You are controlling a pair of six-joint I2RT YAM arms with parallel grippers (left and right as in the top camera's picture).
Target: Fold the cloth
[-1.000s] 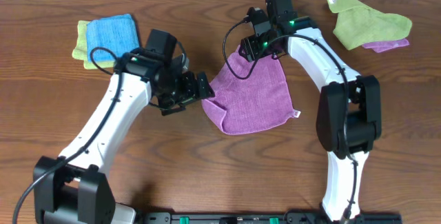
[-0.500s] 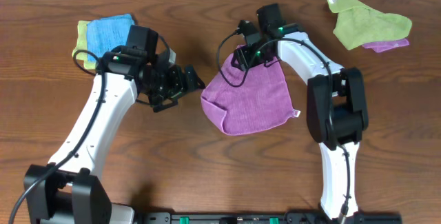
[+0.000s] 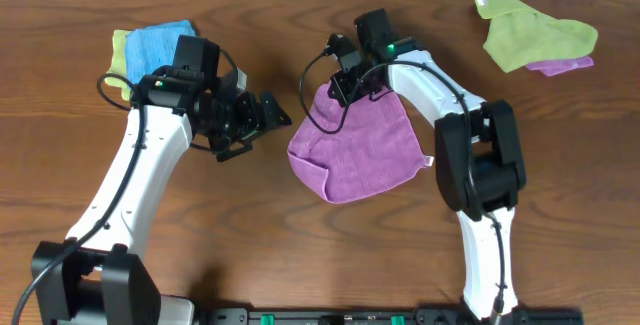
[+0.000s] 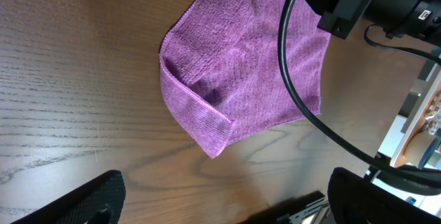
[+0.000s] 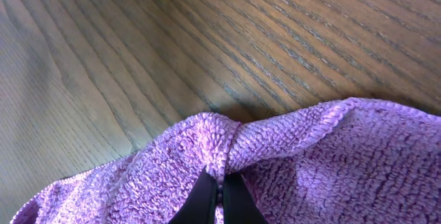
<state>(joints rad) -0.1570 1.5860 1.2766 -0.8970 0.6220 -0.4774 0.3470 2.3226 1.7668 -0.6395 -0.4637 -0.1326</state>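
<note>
The purple cloth [image 3: 357, 150] lies mostly flat in the middle of the table, its near-left corner turned over [image 4: 200, 114] and a small white tag [image 3: 433, 161] at its right edge. My right gripper [image 3: 341, 89] is at the cloth's far-left corner. In the right wrist view its black fingers [image 5: 219, 193] are shut on a bunched pinch of the cloth's edge [image 5: 227, 148]. My left gripper [image 3: 272, 115] hovers to the left of the cloth, apart from it. It is open, with only bare wood between its fingertips [image 4: 227, 207].
A bright blue cloth [image 3: 160, 47] lies on a lime-green one [image 3: 118, 65] at the far left. Another lime-green cloth [image 3: 535, 30] covers a purple one [image 3: 562, 65] at the far right. The right arm's black cable [image 4: 296, 86] hangs over the cloth.
The right gripper has shut on the cloth's far edge and shifted left, dragging the cloth slightly with it. The left arm has drawn back to the left, off the cloth.
</note>
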